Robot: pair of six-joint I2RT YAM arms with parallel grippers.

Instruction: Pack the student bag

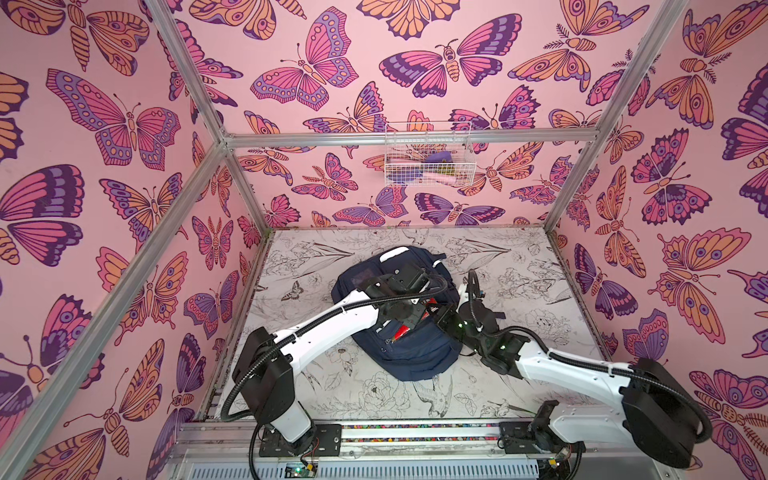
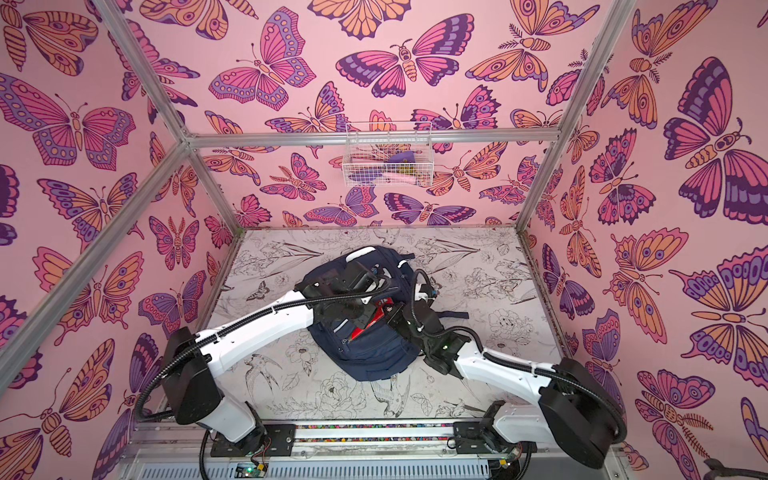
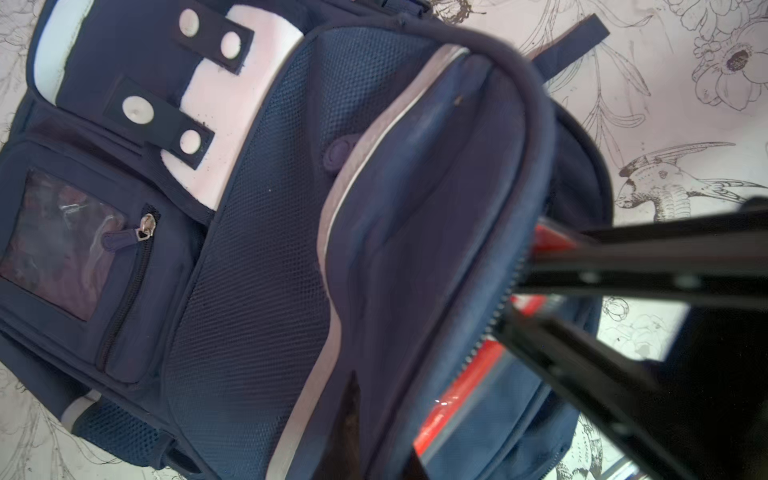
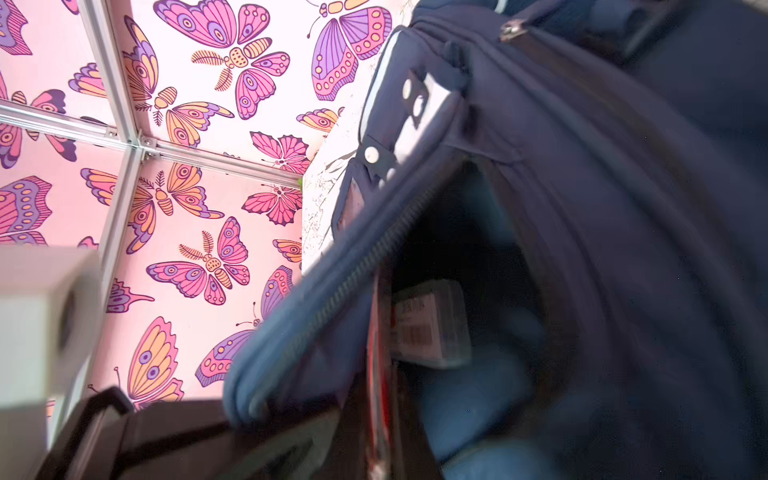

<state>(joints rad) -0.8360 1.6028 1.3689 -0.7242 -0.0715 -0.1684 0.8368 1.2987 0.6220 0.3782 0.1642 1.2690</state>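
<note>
- The student bag [image 1: 415, 357] is a navy fabric backpack lying flat about mid-table [image 1: 374, 395], on the floral line-drawing surface. Its front faces up in both top views.
- Up close on the left wrist view there's a white patch [image 3: 245, 124] crossed by two navy tabs with pale round dots. Beside it is a clear window pocket [image 3: 58, 241] with a small metal zip pull [image 3: 146, 227].
- A big mesh panel [image 3: 257, 249] runs down the middle, edged with pale grey piping.
- The main compartment is unzipped and gaping. A red flat item [image 1: 405, 330] with a glossy cover sticks out of the opening.
- The left arm comes in from the front-left base, elbow up, and reaches over the middle of the bag. The left gripper [image 3: 511, 297] has its black jaws pressed together on the toothed zip edge of the opening.
- The right arm stretches in low from the front-right base to the bag's right side. The right gripper [image 1: 436, 319] sits right at the opening, across from the left one. Its jaws look nipped onto the red flat item, though that wrist view is pretty blurry.
- Writing-wise, deep inside the bag there's a pale box [image 4: 428, 328] with a barcode sticker [image 4: 415, 334]. The print above the bars is too smeared to read, and I can't make out any brand on the bag.
</note>
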